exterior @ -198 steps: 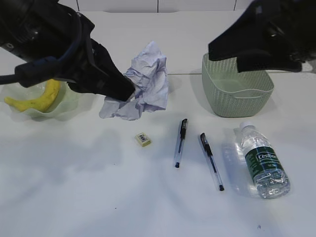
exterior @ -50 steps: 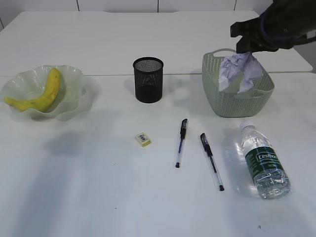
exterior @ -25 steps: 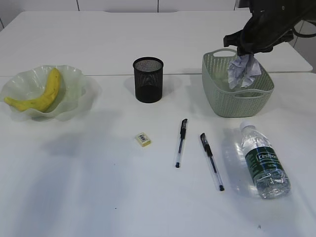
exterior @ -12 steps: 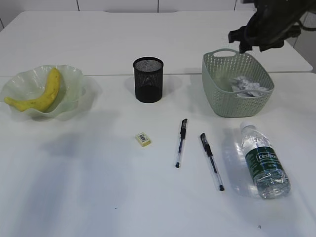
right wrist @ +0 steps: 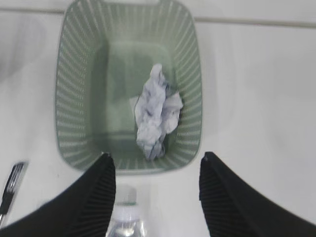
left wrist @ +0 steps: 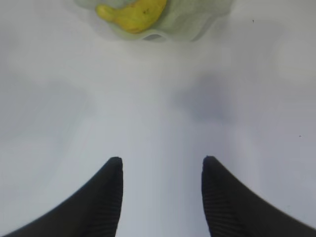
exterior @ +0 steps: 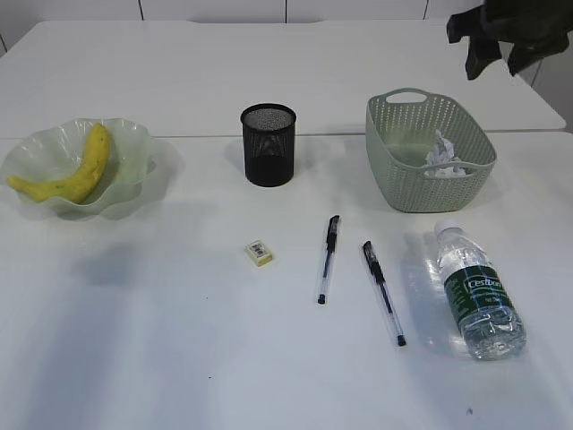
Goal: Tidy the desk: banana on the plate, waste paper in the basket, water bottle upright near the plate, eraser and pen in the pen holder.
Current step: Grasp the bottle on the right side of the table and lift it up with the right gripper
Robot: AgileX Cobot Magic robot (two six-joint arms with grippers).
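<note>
On the white desk [exterior: 161, 358], exterior view, the banana [exterior: 72, 175] lies on the plate [exterior: 134, 170] at the left edge; holder [exterior: 268, 143], eraser [exterior: 259, 253], two pens [exterior: 328, 258] and fallen bottle [exterior: 476, 291] leave the front bare. Left wrist view: left gripper [left wrist: 162, 170] open, empty, above bare desk. Right wrist view: right gripper [right wrist: 157, 168] open, empty, over the basket [right wrist: 74, 98] holding the paper [right wrist: 157, 116].

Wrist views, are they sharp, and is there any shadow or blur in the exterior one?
Left wrist view: soft overall, banana blurry, a grey shadow patch on the table. Right wrist view: slightly soft, waste paper readable. Exterior view: sharp, faint shadows, right gripper dark and underexposed.
</note>
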